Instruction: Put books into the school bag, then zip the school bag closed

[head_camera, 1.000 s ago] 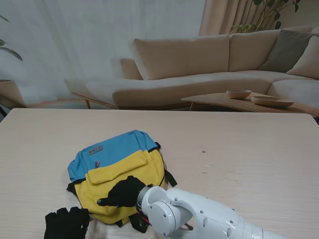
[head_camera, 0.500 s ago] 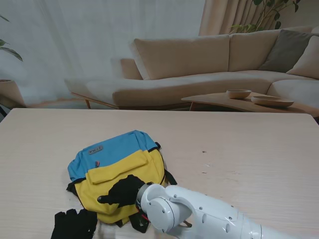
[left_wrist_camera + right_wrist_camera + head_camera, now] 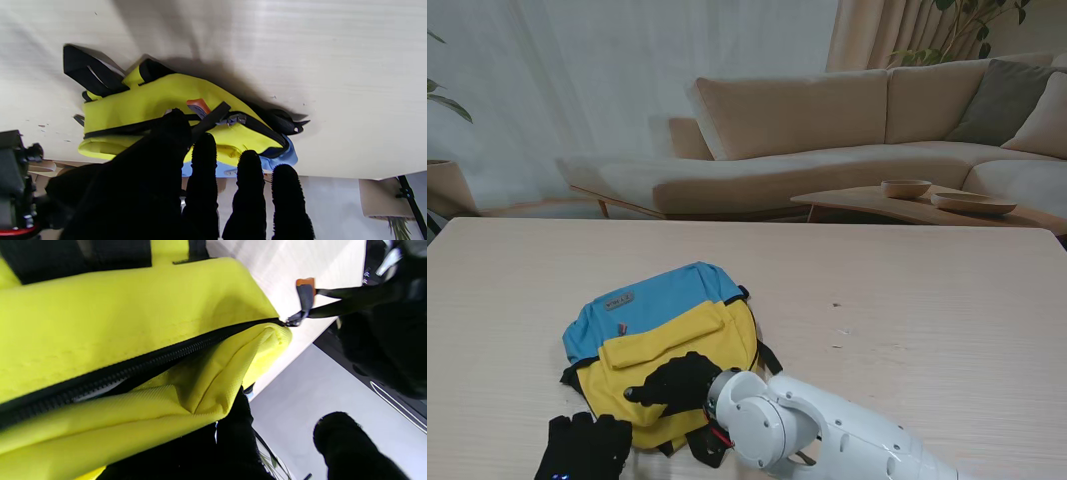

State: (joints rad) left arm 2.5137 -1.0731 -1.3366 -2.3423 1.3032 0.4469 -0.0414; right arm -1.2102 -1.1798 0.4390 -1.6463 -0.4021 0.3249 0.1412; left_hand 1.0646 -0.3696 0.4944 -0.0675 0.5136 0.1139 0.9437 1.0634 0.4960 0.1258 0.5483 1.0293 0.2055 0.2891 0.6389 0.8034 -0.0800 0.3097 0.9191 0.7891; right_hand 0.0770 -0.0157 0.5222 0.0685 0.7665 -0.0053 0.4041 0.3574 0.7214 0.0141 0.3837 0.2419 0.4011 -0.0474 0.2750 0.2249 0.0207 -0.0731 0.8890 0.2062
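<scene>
Bag, yellow and blue, lies flat on the table at its near-left part. Left hand, at the near edge just beside the bag's near corner, has shifted rightward toward the bag over the last second; its fingers appear to pinch the black strap of the zip pull, drawing it taut. Zip reads as still mostly open, so much of the closing is left to do; no books are visible outside. Right hand rests on the yellow panel, fingers part open over the fabric, steadying the bag.
</scene>
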